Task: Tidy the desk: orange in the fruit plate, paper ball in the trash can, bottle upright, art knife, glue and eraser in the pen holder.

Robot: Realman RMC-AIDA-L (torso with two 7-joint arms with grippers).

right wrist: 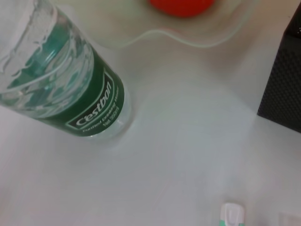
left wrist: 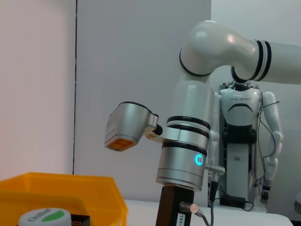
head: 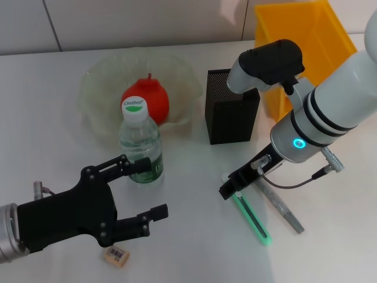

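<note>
The water bottle (head: 141, 148) stands upright with its green and white cap on, in front of the fruit plate (head: 97, 88). The orange (head: 146, 100) lies in the plate. My left gripper (head: 146, 190) is open and empty at the front left, just in front of the bottle. A tan eraser (head: 116, 254) lies below it. My right gripper (head: 234, 186) is low over the far end of the green art knife (head: 253, 219). A grey glue stick (head: 284, 207) lies beside the knife. The black mesh pen holder (head: 231, 107) stands behind them. No paper ball is in view.
A yellow bin (head: 309, 44) stands at the back right, behind the right arm. The right wrist view shows the bottle (right wrist: 70, 94), the plate's rim (right wrist: 188, 41), the pen holder's wall (right wrist: 282, 89) and the knife's white tip (right wrist: 233, 214).
</note>
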